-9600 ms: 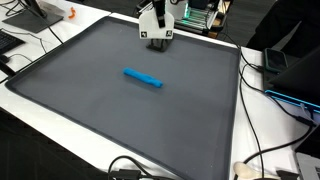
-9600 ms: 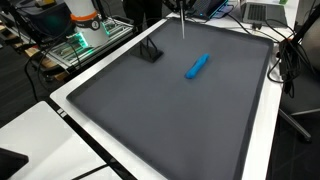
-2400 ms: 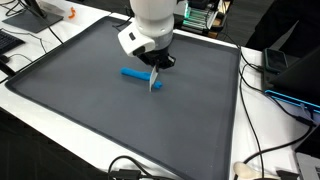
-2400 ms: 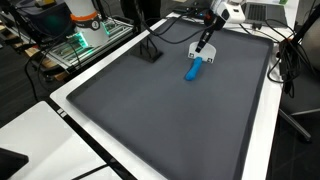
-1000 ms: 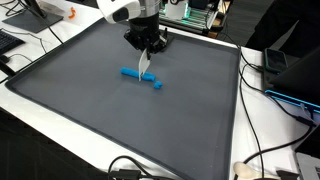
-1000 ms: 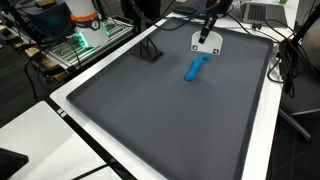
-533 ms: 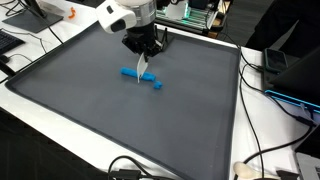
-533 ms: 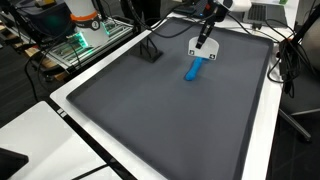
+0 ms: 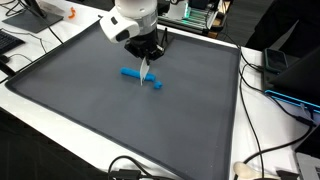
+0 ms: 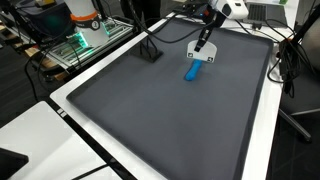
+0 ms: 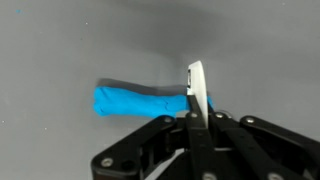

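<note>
Right now the end effector has its fingers nearly closed and grips a broad, flat white piece. Its tips point down at the blue stick, near one end of it; I cannot tell whether they touch. The stick lies flat on the grey mat, well inside its edges.

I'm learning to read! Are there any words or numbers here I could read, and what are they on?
None: no readable text on the blue roll, the white piece in the tool, or the grey mat. The background equipment is too small and blurred to tell.
</note>
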{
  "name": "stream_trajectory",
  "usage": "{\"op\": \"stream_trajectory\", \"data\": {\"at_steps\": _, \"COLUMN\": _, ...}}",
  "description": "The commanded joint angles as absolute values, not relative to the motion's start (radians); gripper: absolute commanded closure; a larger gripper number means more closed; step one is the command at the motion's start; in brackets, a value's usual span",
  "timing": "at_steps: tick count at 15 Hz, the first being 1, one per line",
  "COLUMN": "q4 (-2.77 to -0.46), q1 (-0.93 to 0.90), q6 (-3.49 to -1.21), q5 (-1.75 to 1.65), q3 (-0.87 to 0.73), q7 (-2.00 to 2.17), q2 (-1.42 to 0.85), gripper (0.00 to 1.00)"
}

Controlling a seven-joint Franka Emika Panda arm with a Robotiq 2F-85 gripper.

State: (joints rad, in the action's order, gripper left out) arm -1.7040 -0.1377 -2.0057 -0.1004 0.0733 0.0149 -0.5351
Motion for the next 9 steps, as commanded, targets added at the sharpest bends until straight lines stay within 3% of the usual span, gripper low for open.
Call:
{"op": "stream_trajectory", "data": {"at_steps": 1, "q4": -1.689, "q1": -0.132, "q6": -1.992, "q5": -0.087, "q3": 0.081, "q7": -0.009, "q2": -0.552, "gripper": 0.99}}
{"op": "stream_trajectory", "data": {"at_steps": 9, "q4": -1.682, "q1": -0.144, "q6": -2.022, "q5": -0.107, "q3": 0.073, "q7": 0.01, "q2": -0.588, "gripper": 0.99}}
